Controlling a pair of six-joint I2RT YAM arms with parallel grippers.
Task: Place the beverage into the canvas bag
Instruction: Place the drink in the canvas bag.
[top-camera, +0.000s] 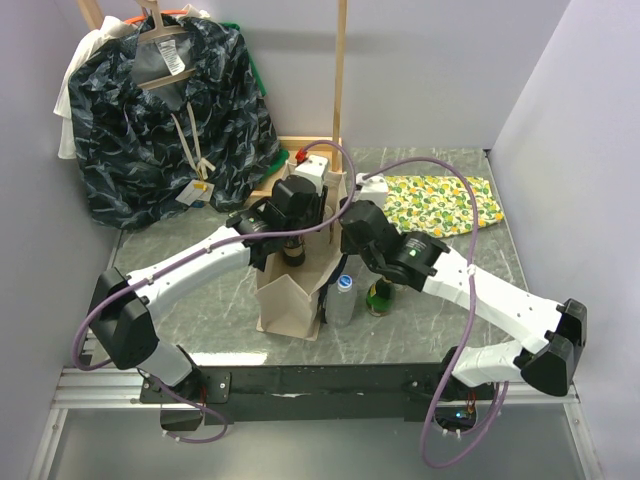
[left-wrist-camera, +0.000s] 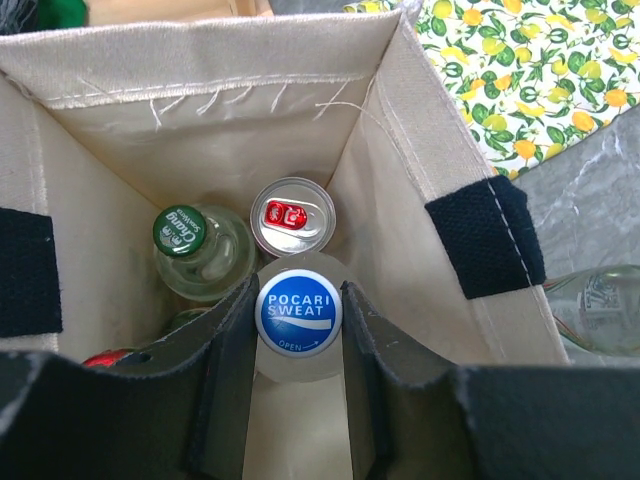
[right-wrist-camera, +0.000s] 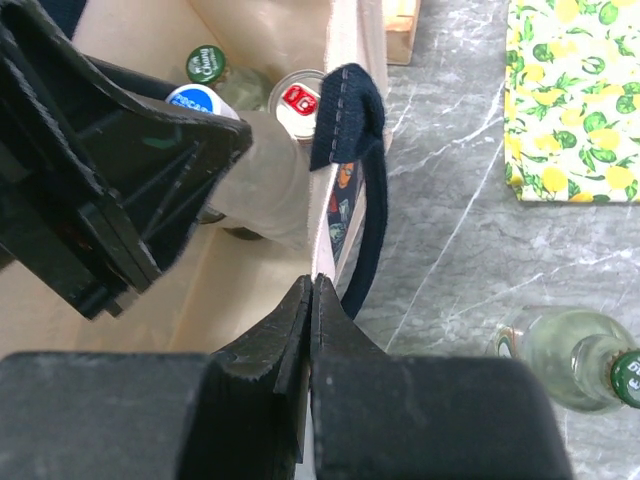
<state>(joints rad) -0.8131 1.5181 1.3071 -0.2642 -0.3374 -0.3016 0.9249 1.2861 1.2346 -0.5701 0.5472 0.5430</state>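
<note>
Left jaws clasping round blue-capped bottle (left-wrist-camera: 298, 312), right jaws pinching canvas bag (left-wrist-camera: 398, 200)

a dark blue patterned garment (top-camera: 165, 120) hangs from a wooden hanger (top-camera: 163, 80) at the back left, with a white cloth (top-camera: 72, 80) behind it. a yellow-and-green lemon-print fabric (top-camera: 445, 205) lies flat on the grey marbled tabletop (top-camera: 220, 322) at the back right, near a tall wooden post (top-camera: 341, 70).

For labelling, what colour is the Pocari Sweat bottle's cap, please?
Pocari Sweat cap: blue, white lettering; left wrist view.
</note>
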